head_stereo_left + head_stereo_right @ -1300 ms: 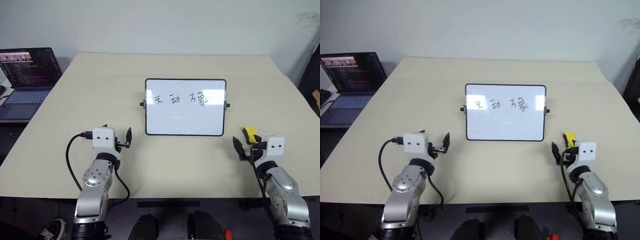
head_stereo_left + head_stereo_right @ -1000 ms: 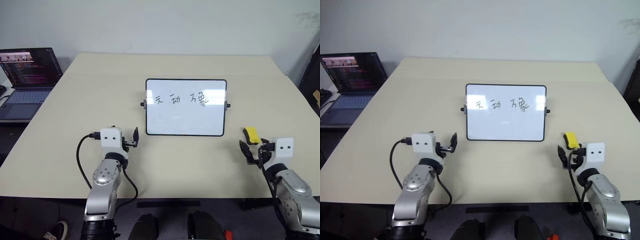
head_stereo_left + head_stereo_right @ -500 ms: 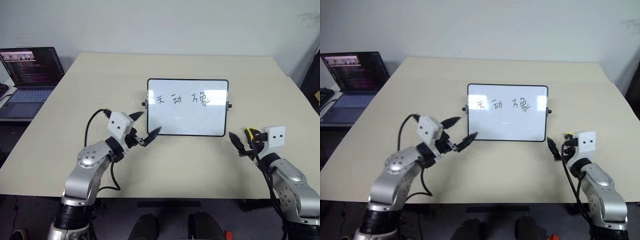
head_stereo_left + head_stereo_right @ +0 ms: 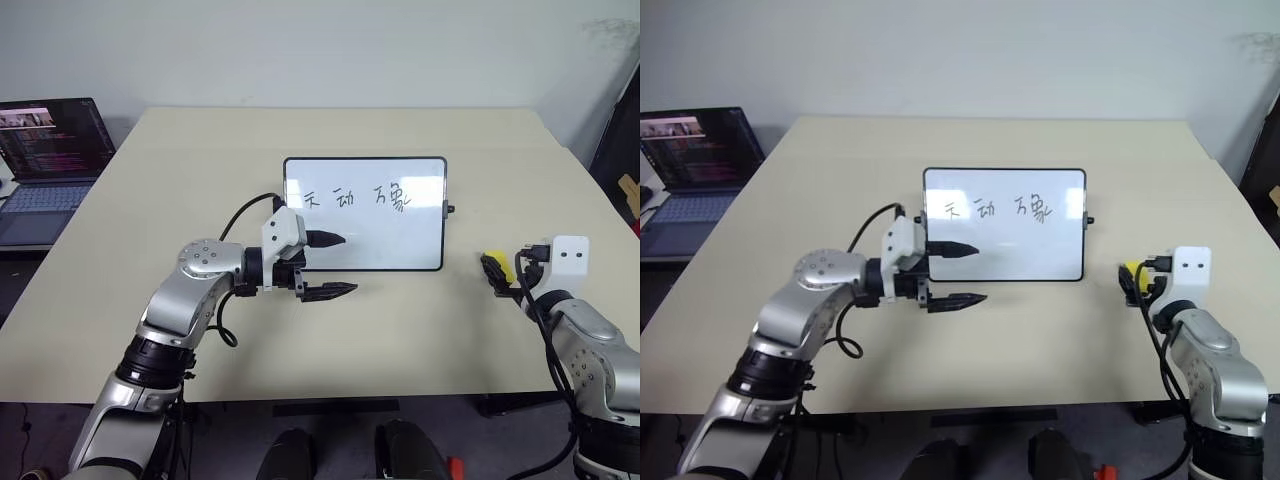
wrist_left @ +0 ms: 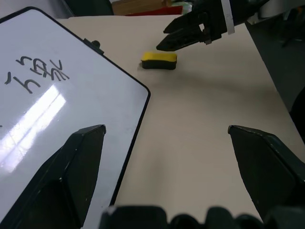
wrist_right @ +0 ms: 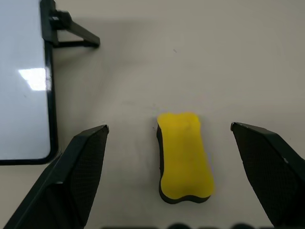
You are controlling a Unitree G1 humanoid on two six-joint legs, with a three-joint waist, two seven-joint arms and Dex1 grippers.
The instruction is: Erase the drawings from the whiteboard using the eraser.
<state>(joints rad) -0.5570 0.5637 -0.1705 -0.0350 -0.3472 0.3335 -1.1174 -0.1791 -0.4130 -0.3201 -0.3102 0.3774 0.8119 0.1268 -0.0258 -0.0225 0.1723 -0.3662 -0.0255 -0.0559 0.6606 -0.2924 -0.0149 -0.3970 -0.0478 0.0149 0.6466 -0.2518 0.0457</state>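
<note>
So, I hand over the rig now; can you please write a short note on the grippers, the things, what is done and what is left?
Left gripper: open, empty, pointing sideways in front of the whiteboard, near its lower left part.
Right gripper: open, empty, one finger on each side of the eraser, not gripping it.
The eraser lies flat on the table, to the right of the whiteboard, yellow side up.
The whiteboard stands tilted back at the middle of the table; the drawings run across its upper part.
Done: nothing erased.
Left: grasp the eraser, wipe off all the drawings.
</note>
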